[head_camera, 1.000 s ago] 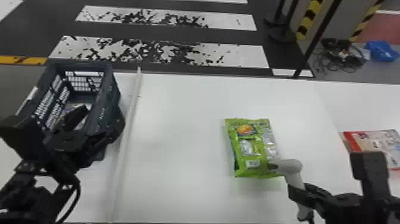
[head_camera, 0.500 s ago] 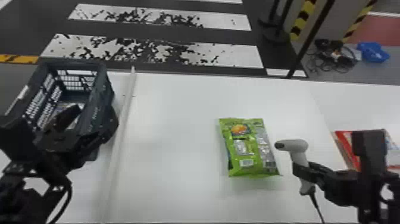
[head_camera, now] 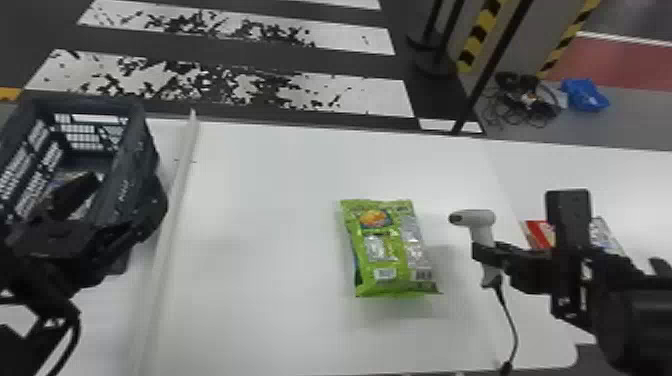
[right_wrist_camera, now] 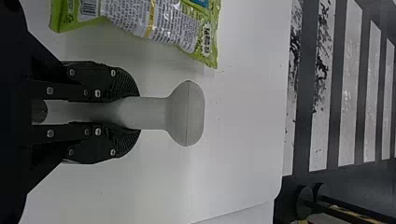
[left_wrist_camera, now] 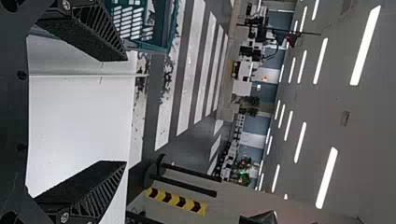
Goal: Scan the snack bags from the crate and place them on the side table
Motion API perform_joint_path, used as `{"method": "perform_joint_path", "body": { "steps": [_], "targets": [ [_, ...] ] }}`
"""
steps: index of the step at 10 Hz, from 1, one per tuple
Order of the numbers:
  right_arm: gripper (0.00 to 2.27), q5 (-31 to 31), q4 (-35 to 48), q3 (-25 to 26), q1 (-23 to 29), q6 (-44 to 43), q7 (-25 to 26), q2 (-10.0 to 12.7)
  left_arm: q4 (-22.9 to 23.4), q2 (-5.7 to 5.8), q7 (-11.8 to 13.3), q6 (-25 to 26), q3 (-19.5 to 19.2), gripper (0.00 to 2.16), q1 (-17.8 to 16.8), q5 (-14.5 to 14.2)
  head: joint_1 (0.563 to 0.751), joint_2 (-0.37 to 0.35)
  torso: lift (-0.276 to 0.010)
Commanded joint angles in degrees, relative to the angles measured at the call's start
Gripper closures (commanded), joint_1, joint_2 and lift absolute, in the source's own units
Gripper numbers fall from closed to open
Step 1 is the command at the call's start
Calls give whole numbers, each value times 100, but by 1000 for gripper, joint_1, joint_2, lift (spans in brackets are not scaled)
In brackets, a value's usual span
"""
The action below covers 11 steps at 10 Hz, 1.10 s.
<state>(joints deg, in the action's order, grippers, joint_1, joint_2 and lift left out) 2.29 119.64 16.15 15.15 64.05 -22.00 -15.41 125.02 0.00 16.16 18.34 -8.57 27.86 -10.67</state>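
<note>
Head view: barcode [head_camera: 384, 274] on green bag [head_camera: 359, 246]

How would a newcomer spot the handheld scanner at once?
Start at the white table and find the green snack bag lying on it. Right of that bag, the right gripper holds the scanner. Unlike the crinkled, printed bag, it is plain, pale, pistol-shaped, with a dark cable.

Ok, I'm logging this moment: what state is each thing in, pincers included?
Left pincer, open
Right pincer, shut on the scanner's handle
Scanner, held upright
Cable, hanging from the handle
Green snack bag, lying flat
Crate, open-topped, something inside
Red-and-white pack, lying flat, partly hidden
</note>
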Motion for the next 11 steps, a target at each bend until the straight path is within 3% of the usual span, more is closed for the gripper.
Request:
{"method": "perform_joint_path", "body": {
  "steps": [1, 5, 9, 10, 11],
  "targets": [
    [2216, 0, -670, -103, -381, -239, 29, -155, 13, -15, 1, 8, 31, 83, 0, 30, 695, -186, -94],
    [2209, -26, -1707, -411, -952, -714, 117, -313, 48, -15, 1, 61, 49, 83, 17, 109, 695, -210, -94],
    [2118, -88, -2050, -587, -1084, -977, 161, -313, 57, -15, 1, 61, 49, 83, 17, 126, 695, -207, -94],
    [1986, -97, -2050, -604, -1075, -995, 161, -313, 57, -15, 1, 79, 49, 83, 17, 126, 695, -205, -94],
    [1676, -88, -2068, -604, -1066, -1083, 196, -304, 57, -15, 1, 79, 49, 83, 17, 126, 695, -203, -94]
  ]
}}
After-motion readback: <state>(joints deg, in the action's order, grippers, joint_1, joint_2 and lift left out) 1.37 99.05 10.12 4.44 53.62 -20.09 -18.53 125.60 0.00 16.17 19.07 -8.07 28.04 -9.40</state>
